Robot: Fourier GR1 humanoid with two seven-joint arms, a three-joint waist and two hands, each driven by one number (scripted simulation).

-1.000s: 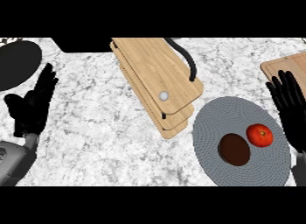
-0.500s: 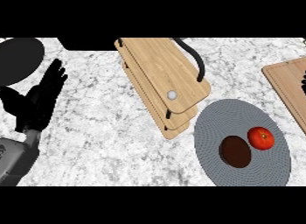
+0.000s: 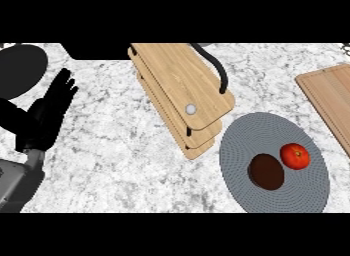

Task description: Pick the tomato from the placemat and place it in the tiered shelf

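A red tomato (image 3: 295, 155) lies on the right half of the round grey placemat (image 3: 266, 130), next to a dark brown round thing (image 3: 266, 171). The tiered wooden shelf (image 3: 182, 90) with a black handle stands upper middle, just left of the placemat. My left hand (image 3: 43, 115) rests open at the left edge, fingers up, far from the tomato. My right hand shows nowhere in this view.
A wooden cutting board (image 3: 342, 105) runs along the right edge. A dark round pan (image 3: 12, 70) sits at the upper left, behind my left hand. A black block (image 3: 97, 49) lies at the top edge.
My right hand, which stood beside the placemat at the right edge, has slid out of view. The view has barely shifted, so everything else sits nearly where it did.
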